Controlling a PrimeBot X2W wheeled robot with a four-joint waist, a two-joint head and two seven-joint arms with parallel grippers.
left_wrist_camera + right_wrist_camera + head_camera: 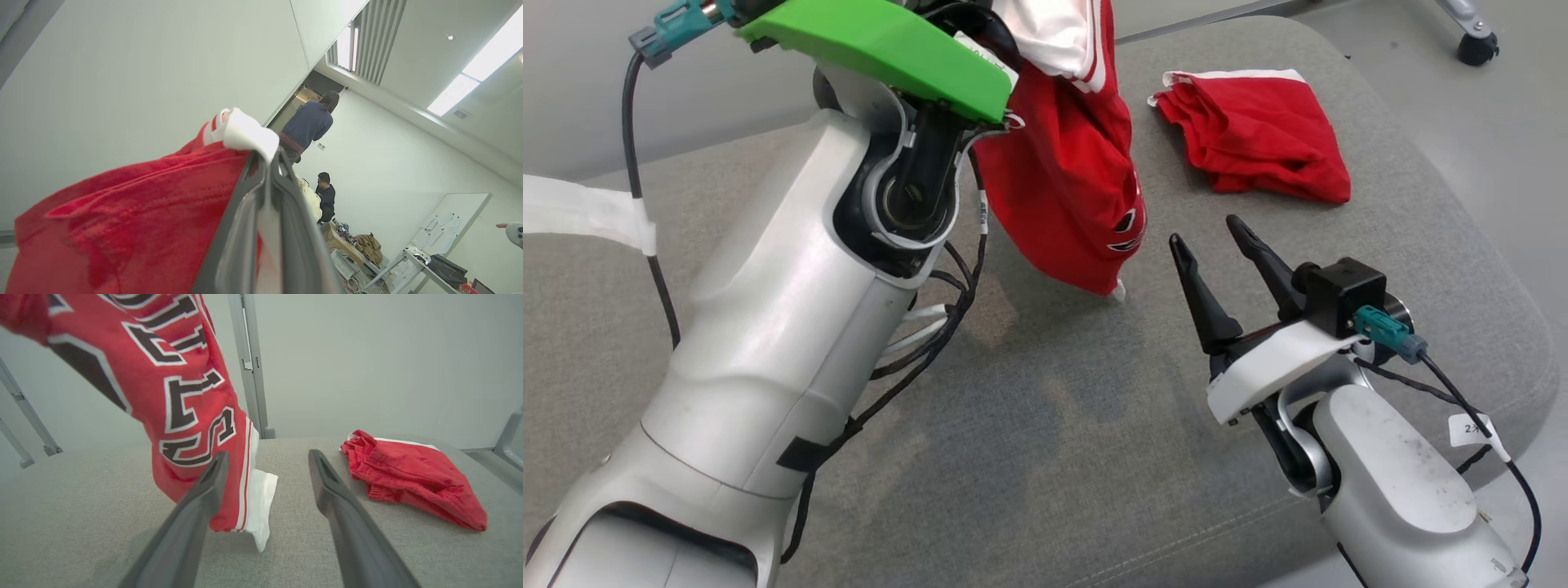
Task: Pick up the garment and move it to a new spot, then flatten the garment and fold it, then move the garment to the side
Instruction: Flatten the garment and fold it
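A red garment (1062, 188) with white trim and black-and-white lettering (175, 396) hangs lifted over the grey padded table (1054, 449). My left gripper (267, 157) is shut on its white-edged top, and red cloth (143, 204) drapes to the left of the fingers. Those fingers are beyond the top edge of the head view. My right gripper (1205, 231) stands open just right of the hanging lower end, nothing between its fingers. In the right wrist view the white bottom corner hangs between the right gripper's (268, 456) fingers, low over the table; contact cannot be told.
A second red garment (1258, 135) lies crumpled on the table's far right (408, 477). The table's rounded edge runs close on the right. A caster wheel (1476, 49) stands on the floor beyond. Two people (308, 122) are across the room by cluttered desks.
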